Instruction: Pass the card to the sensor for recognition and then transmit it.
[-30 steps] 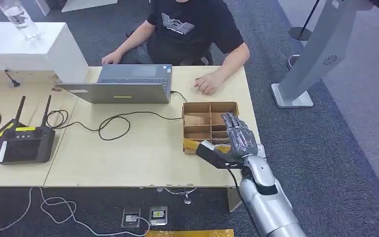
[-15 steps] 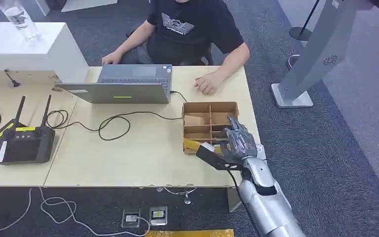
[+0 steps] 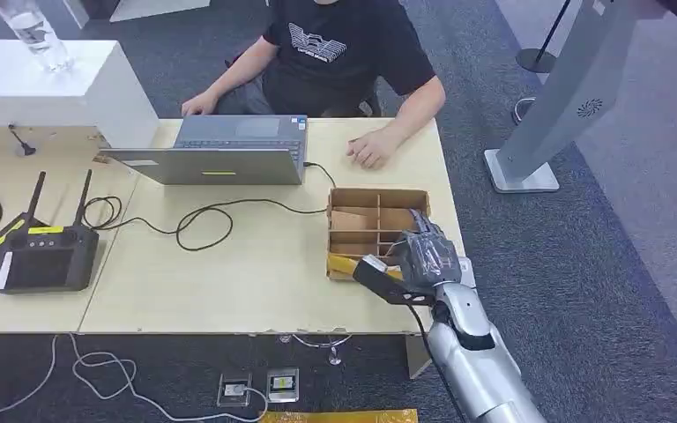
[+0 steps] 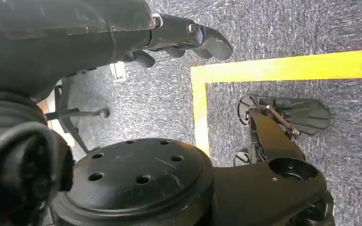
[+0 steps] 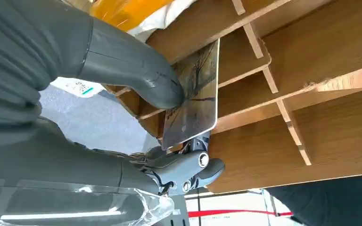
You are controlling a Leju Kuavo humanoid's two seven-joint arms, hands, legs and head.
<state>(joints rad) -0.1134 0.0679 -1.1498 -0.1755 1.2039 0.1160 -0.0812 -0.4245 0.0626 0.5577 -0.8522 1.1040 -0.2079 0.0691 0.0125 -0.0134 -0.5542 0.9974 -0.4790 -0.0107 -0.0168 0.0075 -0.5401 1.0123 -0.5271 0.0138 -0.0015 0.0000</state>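
Head view first: the right hand sits over the near-right corner of a brown cardboard divider box on a pale wood-look table, fingers curled down into the compartments. Can't really make out the card from up here, the hand covers it. Across the table a person in a black tee rests one hand on the tabletop, next to a grey laptop. A black controller with two antennas lies at the left, and a black cable loops between the two.

Left wrist view: the left hand hangs over speckled grey carpet with a yellow tape line on it. Smooth dark fingers extended with nothing in them, so basically wide open.

Right wrist view: here's the good stuff. The card is thin, glossy and round-cornered, with a reflective printed face. It stands on edge in a slot of the box, between the cardboard dividers. The thick matte grey thumb presses on its face and the darker fingers hook under its edge, so the right hand is pinching the card.
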